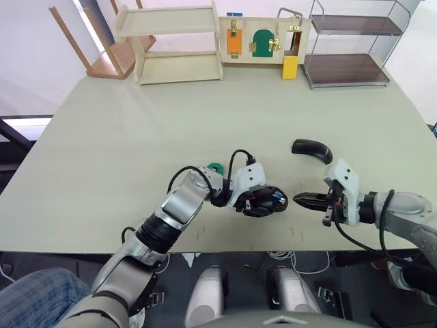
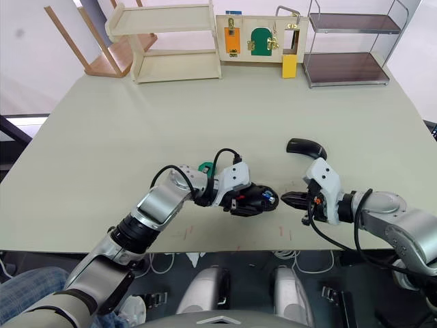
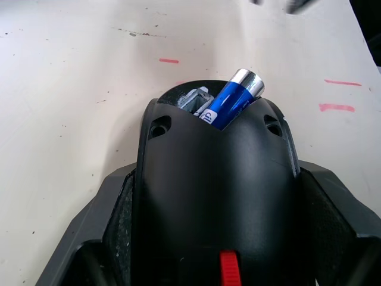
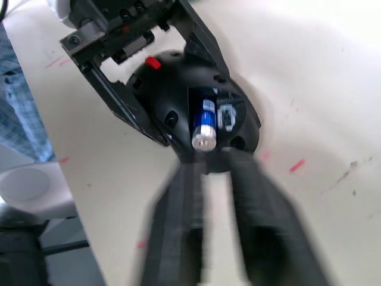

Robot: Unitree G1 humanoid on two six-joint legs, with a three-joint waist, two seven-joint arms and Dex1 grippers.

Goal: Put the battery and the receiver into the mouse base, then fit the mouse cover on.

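My left tool [image 1: 263,203] clamps the mouse base [image 3: 214,196] near the worktop's front edge, battery [image 3: 232,100] propped in but not seated, my right tool [image 1: 305,200] nearly closed, empty; receiver in the base beside the battery, mouse cover [image 1: 312,149] still to fit.
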